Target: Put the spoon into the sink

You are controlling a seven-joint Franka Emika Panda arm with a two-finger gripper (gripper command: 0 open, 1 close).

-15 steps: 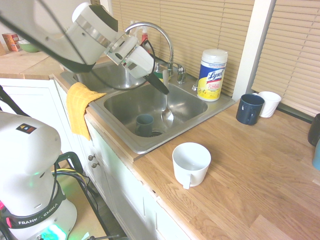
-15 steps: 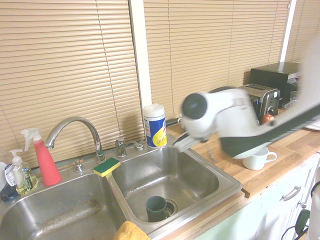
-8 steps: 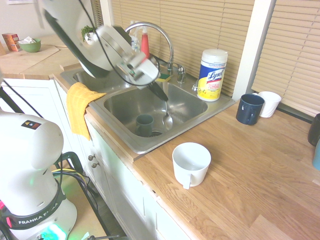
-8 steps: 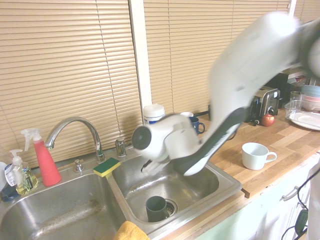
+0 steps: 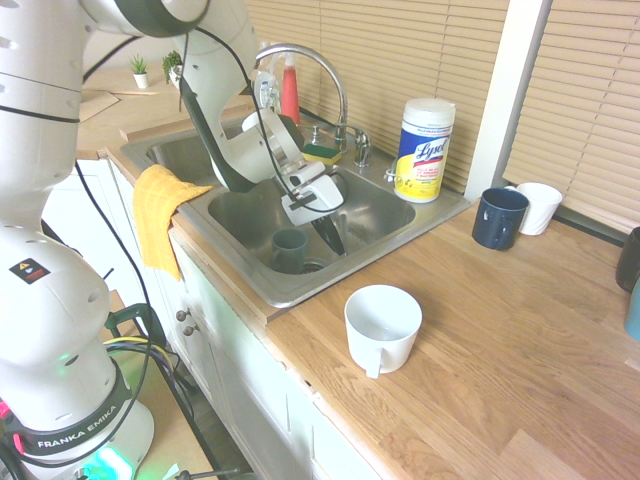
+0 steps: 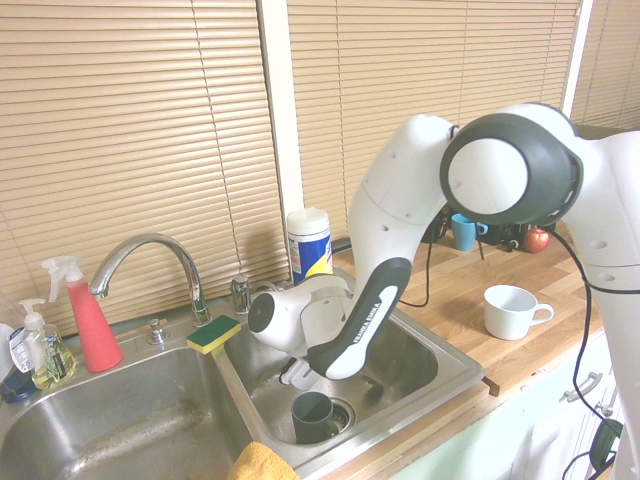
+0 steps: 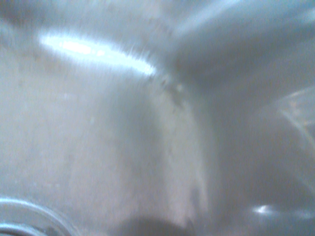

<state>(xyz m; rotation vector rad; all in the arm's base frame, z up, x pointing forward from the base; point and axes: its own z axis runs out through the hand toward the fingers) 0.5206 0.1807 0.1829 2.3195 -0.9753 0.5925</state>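
Inside sink (image 5: 395, 215) basin, beside grey cup (image 5: 290, 250): jaws closed, spoon not discernible.

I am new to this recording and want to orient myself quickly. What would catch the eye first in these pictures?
First, the big white arm bending down into the right basin of the steel sink, with its gripper low inside, beside a dark cup standing at the drain. Next, a yellow cloth hanging over the sink's front edge, and a white mug on the wooden counter nearby.
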